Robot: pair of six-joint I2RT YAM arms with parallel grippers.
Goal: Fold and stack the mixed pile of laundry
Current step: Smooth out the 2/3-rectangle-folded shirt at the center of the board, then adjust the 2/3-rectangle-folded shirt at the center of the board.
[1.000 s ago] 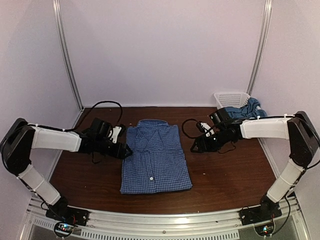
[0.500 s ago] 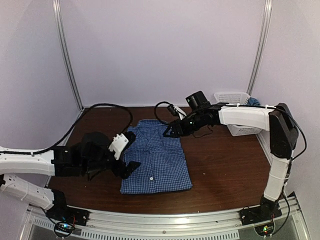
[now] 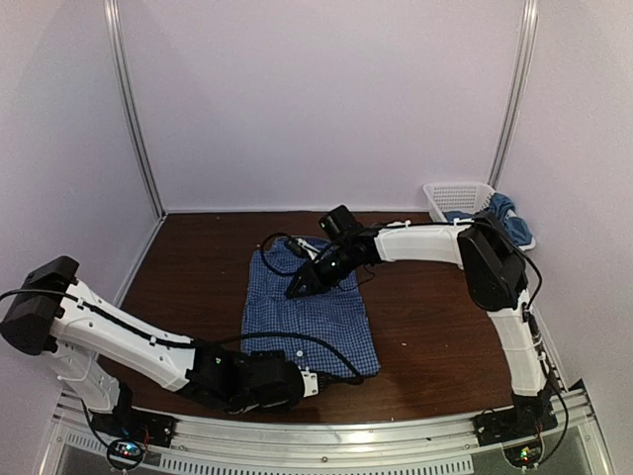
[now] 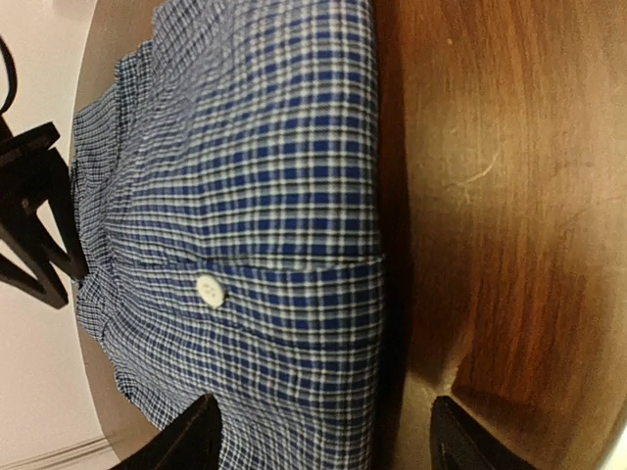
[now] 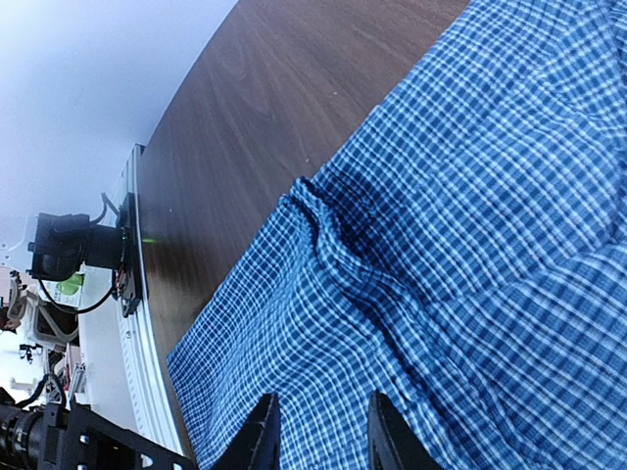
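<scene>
Two garments are showing. One blue-and-white checked shirt [image 3: 316, 322] is lying folded flat at the middle of the desk [image 3: 445, 327], collar toward the far wall. One teal t-shirt [image 3: 504, 213] is lying at the far-right corner, inside the single white lattice basket [image 3: 455, 190].

Two arms are working. The left arm is stretching low along the near edge, and the left hand [image 3: 302, 384] is sitting at the shirt's near hem. Its fingers [image 4: 196, 441] are spreading wide, one over the checked cloth and one over bare wood, gripping nothing.

The right arm is reaching leftward across the desk. The right hand [image 3: 300, 287] is pointing down at the shirt's upper left part. Its fingers [image 5: 257, 436] are standing a narrow gap apart just above the cloth, with nothing visibly pinched between them.
</scene>
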